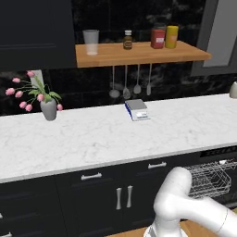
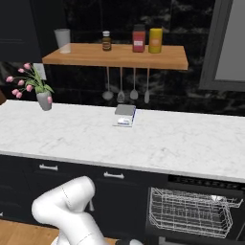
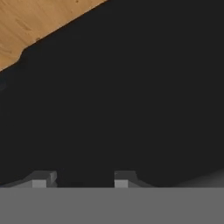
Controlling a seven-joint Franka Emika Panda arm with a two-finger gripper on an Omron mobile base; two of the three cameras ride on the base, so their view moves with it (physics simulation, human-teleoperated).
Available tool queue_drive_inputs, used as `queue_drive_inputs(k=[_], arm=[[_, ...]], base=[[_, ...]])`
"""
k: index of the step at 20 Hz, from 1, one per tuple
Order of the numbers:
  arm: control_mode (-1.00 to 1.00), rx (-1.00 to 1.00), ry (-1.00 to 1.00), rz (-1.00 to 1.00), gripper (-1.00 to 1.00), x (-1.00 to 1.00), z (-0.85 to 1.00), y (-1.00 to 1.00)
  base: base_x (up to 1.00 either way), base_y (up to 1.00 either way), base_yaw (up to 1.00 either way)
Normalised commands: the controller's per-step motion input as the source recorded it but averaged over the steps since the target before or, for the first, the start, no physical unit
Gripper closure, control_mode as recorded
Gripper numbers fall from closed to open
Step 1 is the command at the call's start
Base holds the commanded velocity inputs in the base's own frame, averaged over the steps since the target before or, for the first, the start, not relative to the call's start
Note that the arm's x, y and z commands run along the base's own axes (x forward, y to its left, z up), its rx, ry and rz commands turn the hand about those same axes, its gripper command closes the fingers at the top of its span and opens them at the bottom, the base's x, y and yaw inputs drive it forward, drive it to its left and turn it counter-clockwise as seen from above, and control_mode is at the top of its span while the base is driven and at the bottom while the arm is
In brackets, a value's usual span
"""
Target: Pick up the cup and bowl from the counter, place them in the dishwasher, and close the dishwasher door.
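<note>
The dishwasher [image 2: 191, 206] stands open under the right part of the counter [image 2: 143, 139], and its grey wire rack [image 1: 210, 178] shows inside. A white piece of the cup or the bowl shows in the rack. My arm bends low in front of the cabinets. In the hand view my gripper [image 3: 83, 181] hangs close over a flat dark panel [image 3: 131, 96], which looks like the lowered dishwasher door. Its fingertips [image 3: 43, 179] stand apart with nothing between them. A strip of wooden floor [image 3: 35, 22] runs past the panel's edge.
On the counter stand a vase of pink tulips [image 1: 46, 104] and a small kitchen scale [image 1: 137, 109]. A wooden shelf [image 1: 139, 53] above carries a glass, a jar and two canisters, with utensils hanging beneath. A pale object [image 1: 233, 90] is cut off at the right edge.
</note>
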Motion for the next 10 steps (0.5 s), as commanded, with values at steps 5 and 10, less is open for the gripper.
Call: queue_drive_inputs(k=[5, 10], arm=[[-1.0, 0.19, -0.53, 0.13, -1.0, 1.0, 0.0, 0.02], [-1.0, 0.15, -0.49, 0.11, -1.0, 1.0, -0.02, 0.0]], base=[[0.0, 0.0, 0.0], [0.0, 0.0, 0.0]])
